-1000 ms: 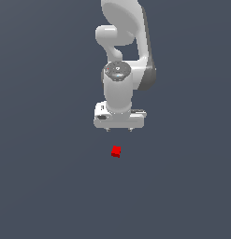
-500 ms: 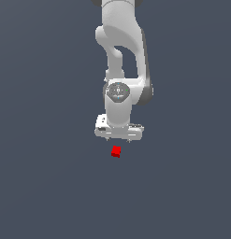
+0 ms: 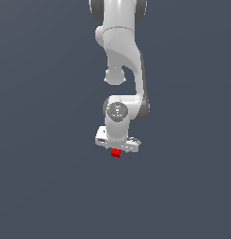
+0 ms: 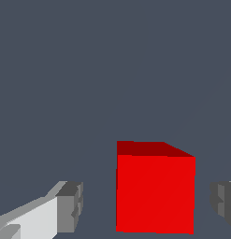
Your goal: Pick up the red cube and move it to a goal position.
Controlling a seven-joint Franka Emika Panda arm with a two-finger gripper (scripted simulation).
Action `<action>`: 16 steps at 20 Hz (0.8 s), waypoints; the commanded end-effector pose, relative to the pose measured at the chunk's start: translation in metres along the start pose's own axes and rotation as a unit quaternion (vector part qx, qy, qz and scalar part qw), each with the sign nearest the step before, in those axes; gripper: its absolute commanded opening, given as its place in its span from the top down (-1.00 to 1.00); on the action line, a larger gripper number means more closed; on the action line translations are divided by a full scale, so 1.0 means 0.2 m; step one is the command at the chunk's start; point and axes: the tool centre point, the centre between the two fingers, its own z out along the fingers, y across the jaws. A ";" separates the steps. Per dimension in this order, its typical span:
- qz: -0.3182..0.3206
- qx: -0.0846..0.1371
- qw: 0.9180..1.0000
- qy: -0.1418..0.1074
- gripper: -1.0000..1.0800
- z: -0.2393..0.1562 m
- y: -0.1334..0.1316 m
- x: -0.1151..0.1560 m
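arm: white robot arm comes down from the top edge of the exterior view, bends at a round joint, wrist pointing straight down
gripper: white gripper sits low over the floor, its wide bar slightly tilted, lower toward the exterior view's right
gripper state: jaws spread wide, gap clearly broader than the cube; nothing clamped
fingers: in the wrist view one grey pad on a white finger, the other grey pad at the frame edge, mostly cut off
red cube: small red cube right under the gripper bar in the exterior view, upper part hidden by the bar
red cube, wrist view: cube sits in the space between the two pads, bright top face and darker side face showing
cube vs pads: visible gap on both sides, neither pad touching; cube sits closer to the cut-off pad than to the other
cube pose: upright, flat on the floor as far as the wrist view shows; its bottom edge is near the frame edge
floor: plain dark grey-blue surface, uniform in both views
contact: cannot tell from the exterior view whether fingertips reach the floor, they are hidden behind the gripper bar
goal: no marker to be made out in either view
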 end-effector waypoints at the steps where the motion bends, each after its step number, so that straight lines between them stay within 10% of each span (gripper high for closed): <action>1: 0.007 -0.001 1.000 0.001 -0.92 0.04 0.00 0.02; 8: 0.013 -0.002 1.000 0.002 -0.92 0.07 0.01 0.04; 9: 0.013 -0.002 1.000 0.002 1.00 0.07 0.01 0.04; 16: 0.013 -0.002 1.000 0.002 1.00 0.07 0.01 0.04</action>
